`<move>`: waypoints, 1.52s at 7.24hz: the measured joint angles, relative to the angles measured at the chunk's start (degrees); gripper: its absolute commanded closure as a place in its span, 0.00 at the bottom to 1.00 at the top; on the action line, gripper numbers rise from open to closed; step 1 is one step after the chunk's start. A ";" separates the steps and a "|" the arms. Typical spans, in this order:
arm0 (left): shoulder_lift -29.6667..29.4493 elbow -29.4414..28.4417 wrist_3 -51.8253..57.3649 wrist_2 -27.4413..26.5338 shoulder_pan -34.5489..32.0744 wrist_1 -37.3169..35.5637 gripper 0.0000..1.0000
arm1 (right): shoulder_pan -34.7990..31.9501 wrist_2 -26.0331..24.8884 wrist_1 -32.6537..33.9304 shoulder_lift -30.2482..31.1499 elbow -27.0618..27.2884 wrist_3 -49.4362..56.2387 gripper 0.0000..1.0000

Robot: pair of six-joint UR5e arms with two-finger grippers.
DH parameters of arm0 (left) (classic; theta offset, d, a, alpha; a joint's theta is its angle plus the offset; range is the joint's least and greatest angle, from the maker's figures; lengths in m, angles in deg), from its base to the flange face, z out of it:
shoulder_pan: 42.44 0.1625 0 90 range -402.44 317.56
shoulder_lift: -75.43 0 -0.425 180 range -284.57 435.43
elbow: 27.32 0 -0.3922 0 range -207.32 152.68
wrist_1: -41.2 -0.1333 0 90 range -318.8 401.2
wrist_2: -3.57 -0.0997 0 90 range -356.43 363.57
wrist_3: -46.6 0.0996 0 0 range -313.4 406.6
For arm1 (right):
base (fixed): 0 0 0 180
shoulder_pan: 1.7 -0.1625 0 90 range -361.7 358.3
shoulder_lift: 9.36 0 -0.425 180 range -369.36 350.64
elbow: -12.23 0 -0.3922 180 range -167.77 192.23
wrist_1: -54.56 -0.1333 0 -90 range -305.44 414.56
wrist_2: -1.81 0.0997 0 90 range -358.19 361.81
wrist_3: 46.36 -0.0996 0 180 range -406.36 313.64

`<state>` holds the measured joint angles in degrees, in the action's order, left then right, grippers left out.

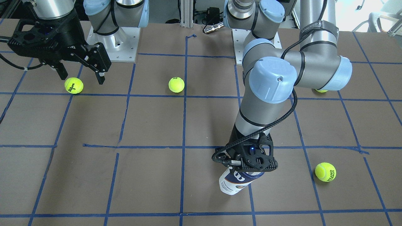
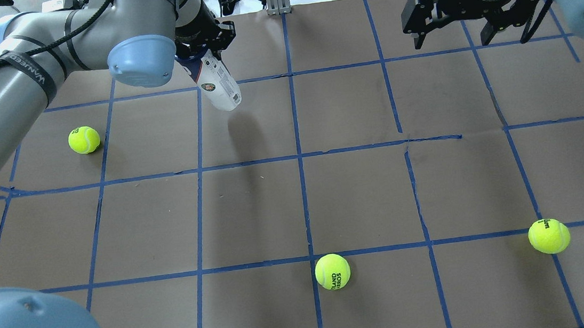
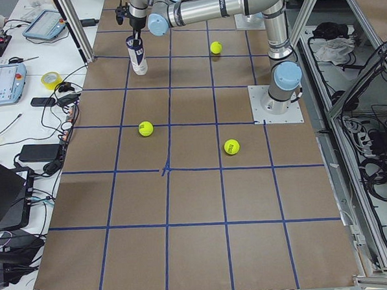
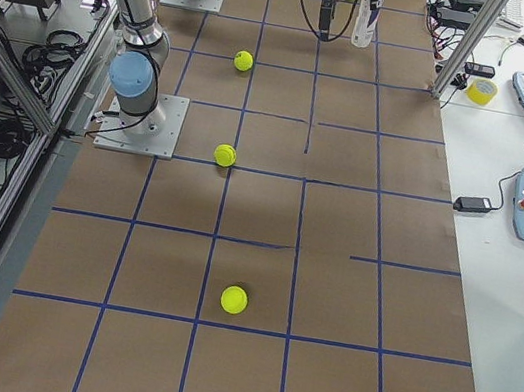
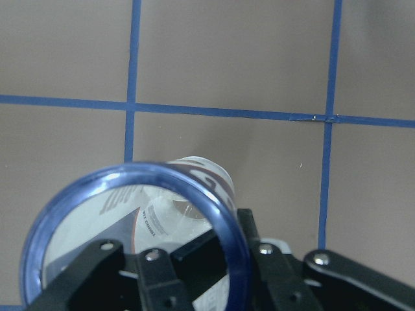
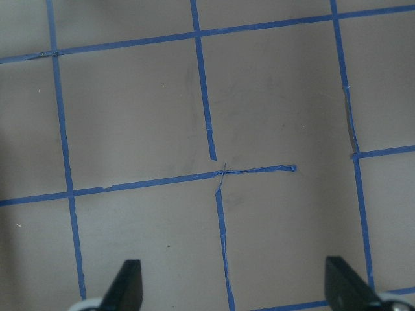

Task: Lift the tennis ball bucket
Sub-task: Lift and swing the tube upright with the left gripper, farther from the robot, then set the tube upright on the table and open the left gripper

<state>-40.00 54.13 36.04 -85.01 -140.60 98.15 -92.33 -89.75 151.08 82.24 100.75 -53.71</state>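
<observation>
The tennis ball bucket [image 1: 233, 184] is a clear tube with a white-and-navy label and a navy rim. My left gripper [image 1: 248, 161] is shut on its top end. The tube hangs tilted left of centre in the overhead view [image 2: 217, 83], with its shadow cast apart from it on the mat. The left wrist view looks down into its open navy rim [image 5: 220, 214], with the fingers [image 5: 159, 272] clamped on the wall. My right gripper [image 2: 454, 41] is open and empty, high over the mat; its fingertips [image 6: 126, 285] stand wide apart.
Yellow-green tennis balls lie on the brown gridded mat: one below my right gripper [image 1: 73, 85], one near the robot's base [image 1: 176, 84], one beside the tube [image 1: 325, 171], one partly hidden behind my left arm [image 1: 321, 91]. Operator desks flank the table's far edge [image 3: 21, 69].
</observation>
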 measured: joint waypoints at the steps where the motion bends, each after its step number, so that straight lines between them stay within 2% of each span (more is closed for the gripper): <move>1: -0.66 0.36 -0.25 -0.04 -0.35 -0.34 1.00 | 0.08 -0.06 -0.10 0.00 0.03 0.62 0.00; 2: -1.14 0.61 -0.36 0.12 -0.63 -0.39 0.95 | 0.06 -0.06 -0.05 -0.03 0.05 1.45 0.00; 3: -1.58 0.72 -0.29 0.60 -0.84 -0.14 0.74 | 0.00 0.00 0.06 -0.03 0.06 1.85 0.00; 4: -2.01 0.77 -0.29 1.07 -0.95 0.23 0.41 | -0.04 0.06 0.16 -0.05 0.07 2.00 0.00; 5: -2.25 0.80 -0.39 1.23 -1.05 0.49 0.33 | -0.07 0.07 0.22 -0.04 0.07 2.05 0.00; 6: -2.28 0.81 -0.48 1.24 -1.14 0.79 0.13 | -0.07 0.05 0.26 0.01 0.07 2.07 0.00; 7: -2.18 0.74 -0.57 1.27 -1.20 1.13 0.00 | -0.07 0.08 0.30 0.04 0.07 2.08 0.00; 9: -1.27 0.41 -0.87 2.00 -1.24 2.45 0.00 | -0.08 0.10 0.31 0.04 0.07 2.08 0.00; 11: 0.84 -0.95 -0.93 2.23 -1.17 7.29 0.00 | -0.07 0.14 0.31 0.03 0.06 2.08 0.00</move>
<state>-39.16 53.17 35.10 -82.78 -141.77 105.44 -92.40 -89.61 151.39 82.27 100.82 -51.63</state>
